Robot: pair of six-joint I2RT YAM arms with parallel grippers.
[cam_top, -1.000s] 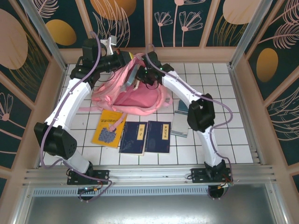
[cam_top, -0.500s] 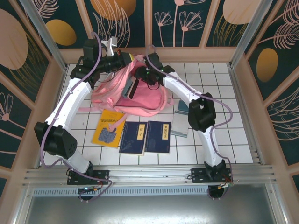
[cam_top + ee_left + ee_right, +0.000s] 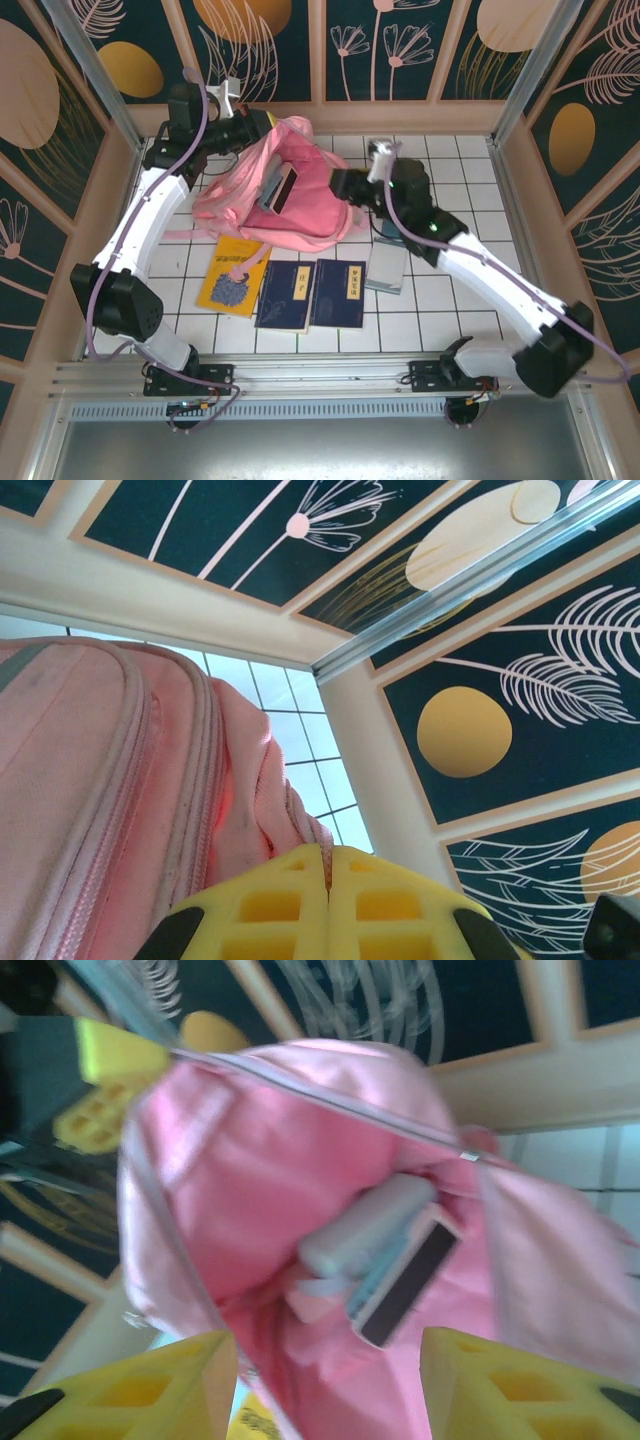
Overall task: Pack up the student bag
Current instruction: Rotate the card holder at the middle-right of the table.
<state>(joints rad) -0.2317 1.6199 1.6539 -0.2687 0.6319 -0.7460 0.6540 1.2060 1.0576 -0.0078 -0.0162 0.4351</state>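
Top external view: the student bag [image 3: 305, 205] lies on the far half of the white-tiled table [image 3: 470, 250], close to the back wall, with its mouth pulled open and facing up. The left gripper [image 3: 262, 122] sits at the bag's far top edge. In the left wrist view its yellow fingers [image 3: 270, 905] are pressed together with no gap, and pink fabric runs right down against their tips — it is clamped on the bag's rim and holds that edge raised. Inside the opening a dark-edged book [image 3: 280, 187] stands slanted. The right wrist view, though blurred, shows it beside a paler grey book [image 3: 365, 1230], both tucked into the pink lining.

The right gripper [image 3: 345, 185] hangs just beside the bag's right side and points toward the opening. Its yellow fingertips [image 3: 140, 1390] stand far apart at the bottom corners of the right wrist view with nothing between them — released and empty.

Four more books lie flat on the tiles on the near side of the bag. A yellow book [image 3: 232, 275] is at the left, its far end reaching the bag's lower edge. Next comes a dark blue book [image 3: 287, 295], then a second dark blue book [image 3: 338, 293] touching it side by side. A pale grey-blue book [image 3: 385, 268] is at the right, its far end under the right arm.
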